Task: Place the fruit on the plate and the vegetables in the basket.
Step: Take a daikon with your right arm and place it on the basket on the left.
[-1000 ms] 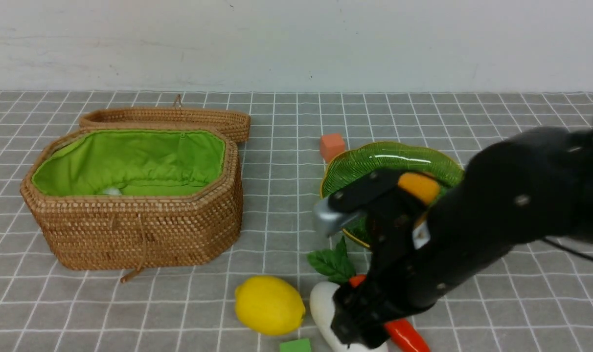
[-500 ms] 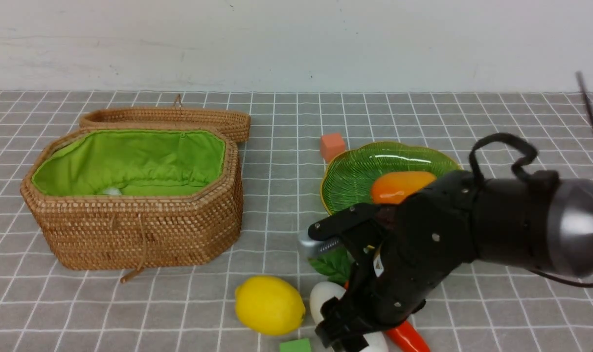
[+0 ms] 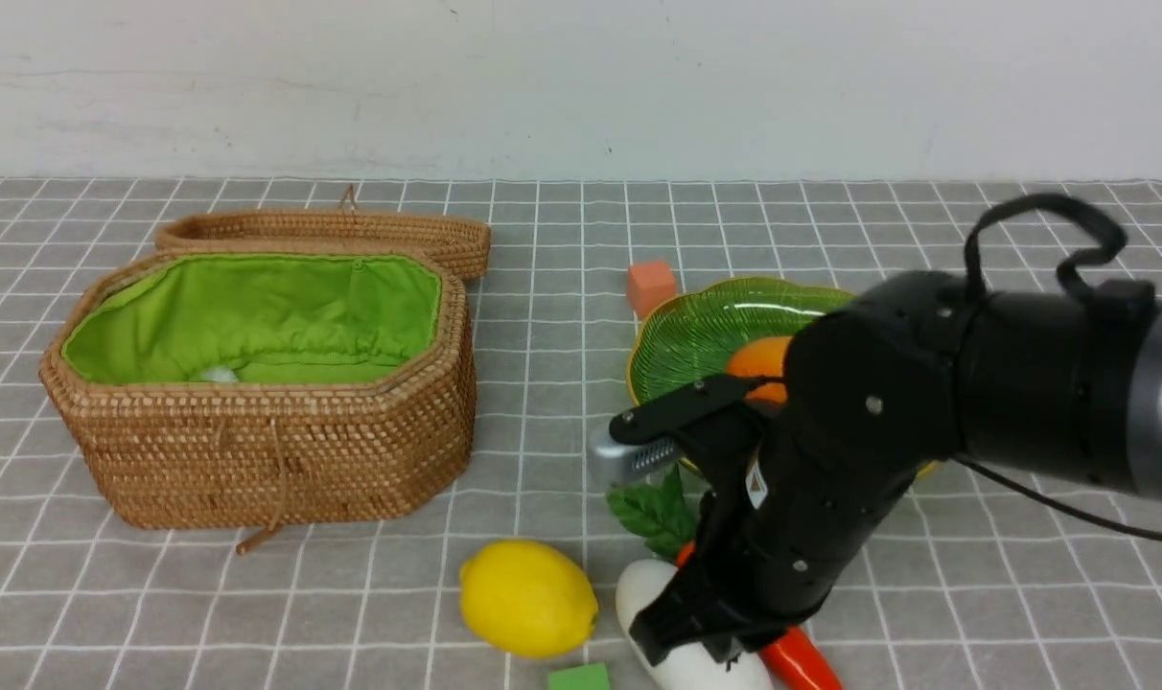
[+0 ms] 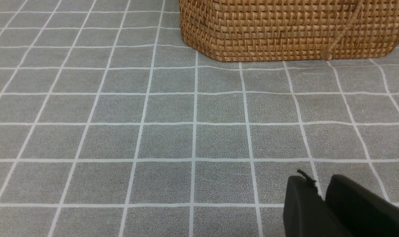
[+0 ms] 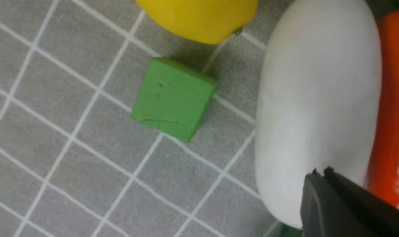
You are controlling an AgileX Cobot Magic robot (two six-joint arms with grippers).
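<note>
The open basket (image 3: 284,450) with green lining stands at the left. On the leaf-shaped plate (image 3: 706,331) lies the mango (image 3: 758,359), half hidden by my right arm (image 3: 926,412). Near the front edge lie the lemon (image 3: 528,596), the white radish (image 3: 643,599) and the carrot (image 3: 801,661) with its leaves (image 3: 653,513). My right gripper (image 5: 321,172) is shut and empty, its tips just over the radish (image 5: 318,92), beside the carrot (image 5: 392,115). My left gripper (image 4: 318,184) hovers slightly open over bare cloth in front of the basket (image 4: 285,29).
The basket's lid (image 3: 351,230) lies behind it. An orange cube (image 3: 651,285) sits behind the plate's left edge. A green cube (image 3: 581,678) lies at the front edge between lemon and radish, and shows as a green cube (image 5: 173,98) below the lemon (image 5: 199,16).
My right arm has swung and settled low over the radish and carrot, and its jaws have come together. The radish has shifted slightly to the right. The left side looks unchanged.
</note>
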